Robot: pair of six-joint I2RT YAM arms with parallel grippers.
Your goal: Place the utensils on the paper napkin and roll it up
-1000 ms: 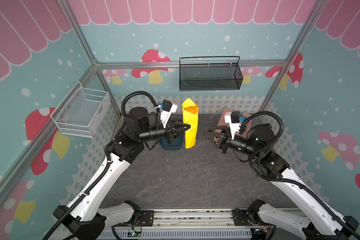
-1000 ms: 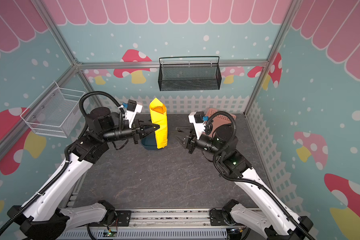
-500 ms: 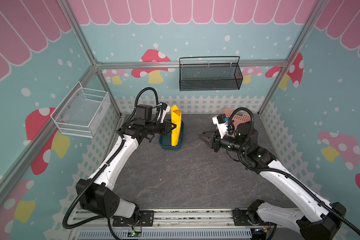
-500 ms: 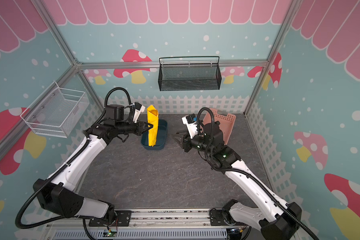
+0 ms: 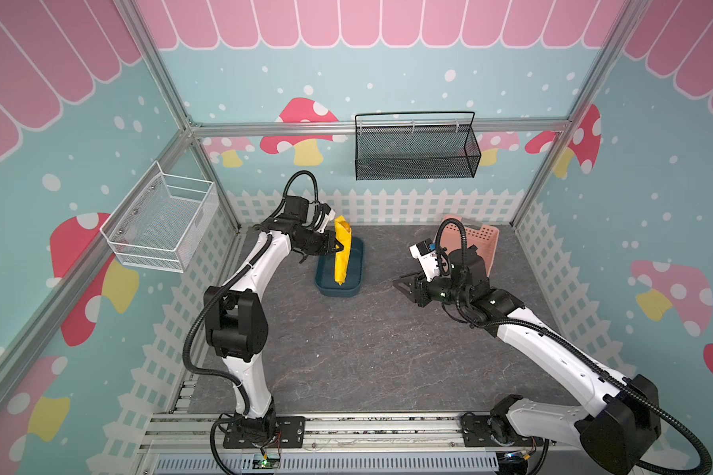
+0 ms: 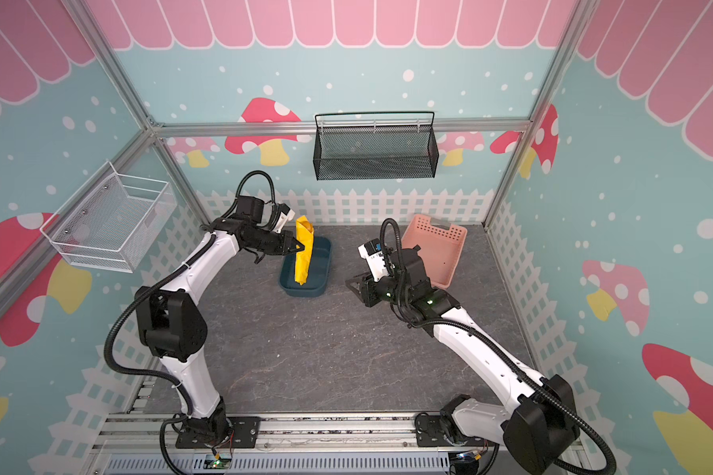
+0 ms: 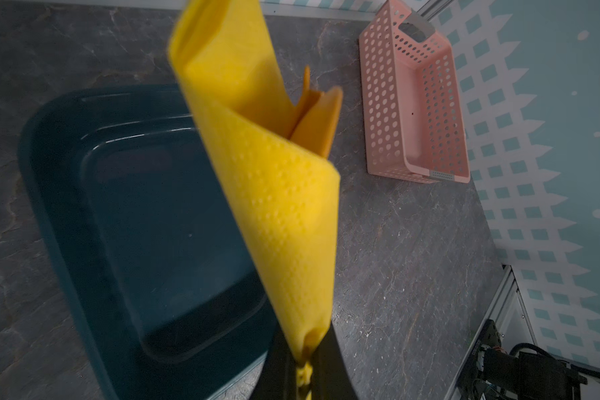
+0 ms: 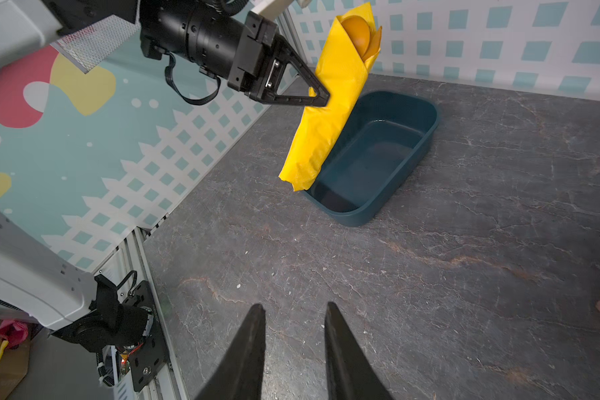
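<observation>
The left end effector (image 5: 340, 246) is clamped on the rolled yellow paper napkin (image 5: 341, 257), holding it steeply tilted above the dark blue tub (image 5: 338, 292) near the bench's (image 5: 367, 353) far edge. The orange tips of the utensils (image 8: 359, 33) show at the roll's upper end. The right end effector (image 8: 293, 308) has its jaws apart and empty, near the pink basket (image 5: 484, 242) in the far right corner.

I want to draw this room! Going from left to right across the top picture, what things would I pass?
white wire basket → rolled yellow napkin → pink basket
</observation>
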